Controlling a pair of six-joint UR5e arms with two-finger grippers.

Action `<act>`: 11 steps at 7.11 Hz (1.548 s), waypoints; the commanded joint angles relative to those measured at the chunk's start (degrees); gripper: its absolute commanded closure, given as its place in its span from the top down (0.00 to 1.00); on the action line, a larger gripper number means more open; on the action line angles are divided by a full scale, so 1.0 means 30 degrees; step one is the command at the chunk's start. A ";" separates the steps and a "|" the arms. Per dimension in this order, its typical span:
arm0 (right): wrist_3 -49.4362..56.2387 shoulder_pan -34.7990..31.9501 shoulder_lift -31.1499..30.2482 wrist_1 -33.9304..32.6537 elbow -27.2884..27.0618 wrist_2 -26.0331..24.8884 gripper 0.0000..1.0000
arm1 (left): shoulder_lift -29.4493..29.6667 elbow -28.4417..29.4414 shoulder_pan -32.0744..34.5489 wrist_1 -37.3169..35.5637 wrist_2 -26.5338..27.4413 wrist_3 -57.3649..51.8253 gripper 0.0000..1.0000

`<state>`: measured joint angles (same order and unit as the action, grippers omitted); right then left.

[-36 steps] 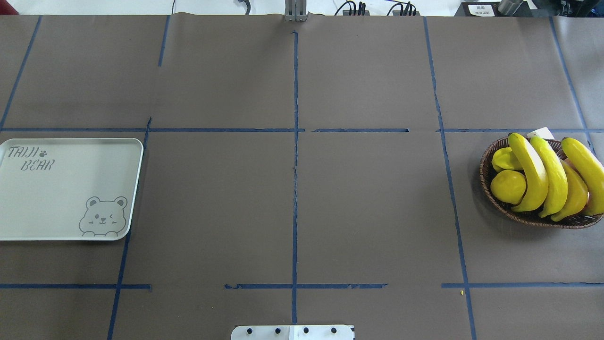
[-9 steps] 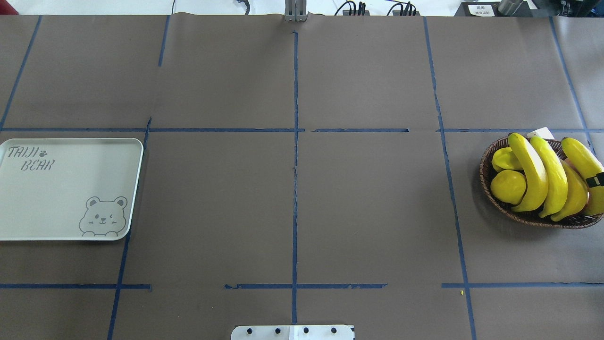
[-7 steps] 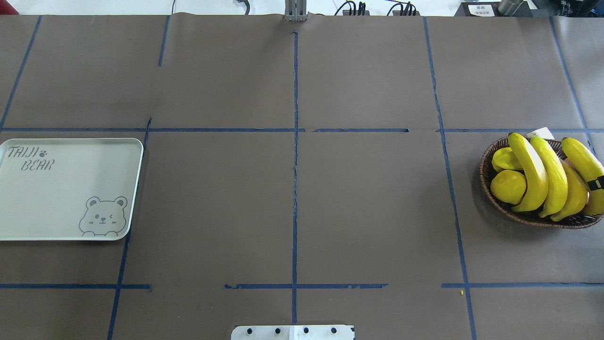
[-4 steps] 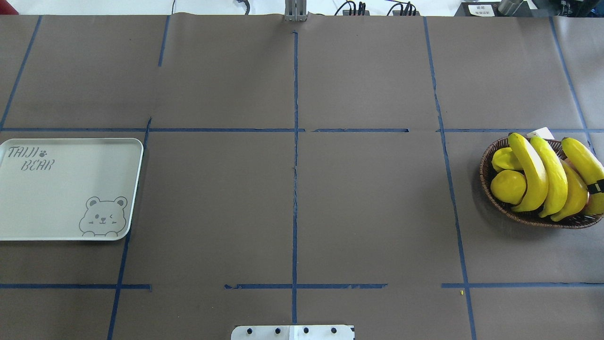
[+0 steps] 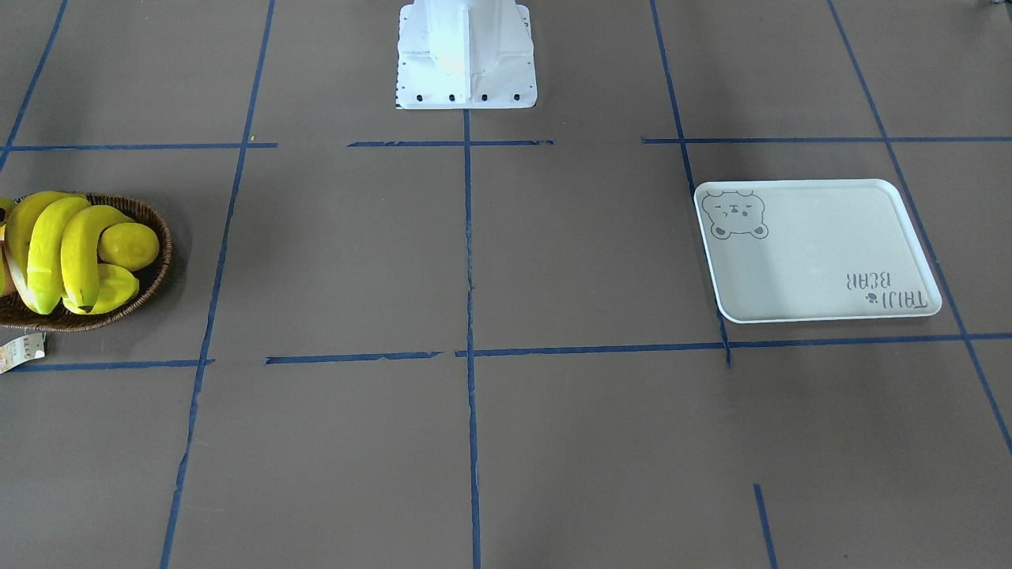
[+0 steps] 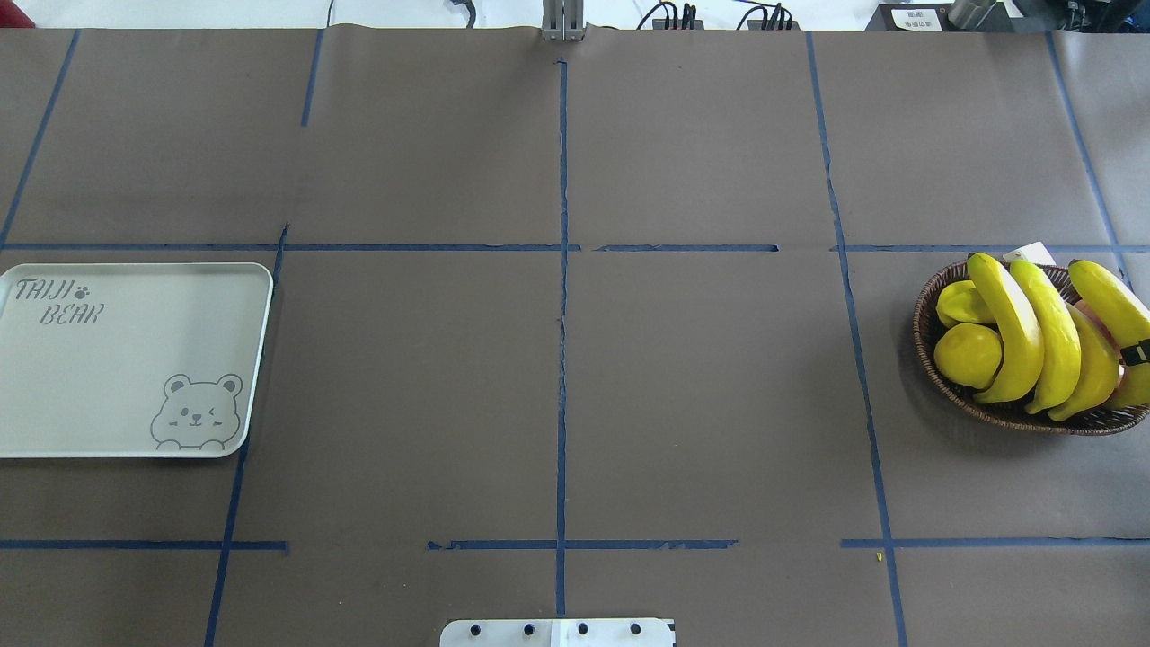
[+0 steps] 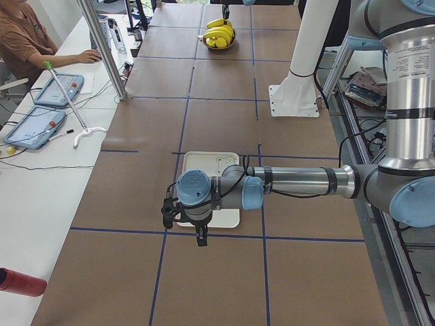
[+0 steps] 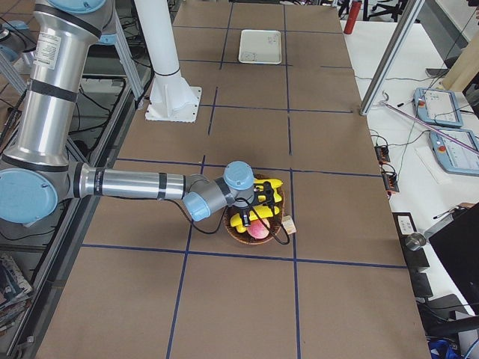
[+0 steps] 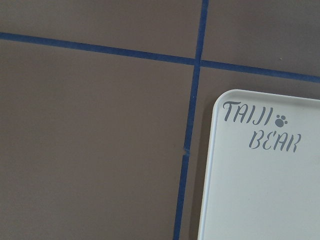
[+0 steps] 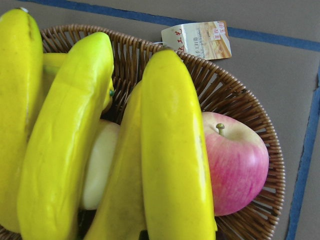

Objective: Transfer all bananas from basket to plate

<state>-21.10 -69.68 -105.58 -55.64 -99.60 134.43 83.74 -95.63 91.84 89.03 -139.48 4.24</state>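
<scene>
Several yellow bananas (image 6: 1015,328) lie in the brown wicker basket (image 6: 925,314) at the table's right edge, also in the front view (image 5: 47,245) and close up in the right wrist view (image 10: 172,150). My right gripper (image 8: 244,215) hangs just over them. Only a black tip of it (image 6: 1139,352) shows overhead, on the rightmost banana, so I cannot tell its state. The white bear plate (image 6: 126,359) lies bare at the left. My left gripper (image 7: 197,238) hovers by the plate's outer edge, and I cannot tell its state. The left wrist view shows the plate's lettered corner (image 9: 260,200).
The basket also holds a round lemon (image 6: 968,355), a starfruit (image 6: 961,301) and a red apple (image 10: 235,165). Its paper tag (image 10: 197,40) hangs off the far rim. The robot's white base (image 5: 466,55) stands at the table's near middle edge.
The right gripper's black tip has come into view at the right edge and shifted slightly along the rightmost banana. The bananas, basket and plate have not moved.
</scene>
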 commanded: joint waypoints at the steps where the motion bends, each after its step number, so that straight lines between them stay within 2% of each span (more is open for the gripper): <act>1: 0.0147 -0.0676 -0.0574 -0.0087 -0.0840 0.0247 0.00 | 0.0064 -0.0027 0.0000 0.0001 -0.0029 0.0023 1.00; 2: 0.0322 -0.1203 -0.1275 -0.0087 -0.1308 0.1089 0.00 | 0.0093 -0.0056 0.0000 0.0001 -0.0029 0.0052 1.00; 3: 0.1977 -0.1876 -0.1862 -0.0232 -0.1429 0.1242 0.00 | 0.0094 -0.0115 0.0000 0.0001 -0.0058 0.0139 1.00; 5: 0.2697 -0.2321 -0.1927 -0.0904 -0.1750 0.1505 0.00 | 0.0123 -0.0115 0.0000 0.0000 -0.0058 0.0169 1.00; 7: 0.2697 -0.2351 -0.1956 -0.2218 -0.3296 0.3780 0.00 | 0.0123 -0.0086 0.0000 -0.0029 -0.0058 0.0169 1.00; 10: 0.2697 -0.1799 -0.1987 -0.9266 -0.9207 0.3881 0.00 | 0.0152 -0.0144 0.0000 -0.0029 -0.0058 0.0169 1.00; 11: 0.2610 -0.1069 -0.1463 -1.0157 -1.0093 0.3822 0.00 | 0.0123 -0.0260 0.0000 0.0000 -0.0058 0.0169 1.00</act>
<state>-13.06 -75.06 -111.31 -80.74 -125.18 146.06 84.18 -96.09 91.84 88.97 -139.66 4.75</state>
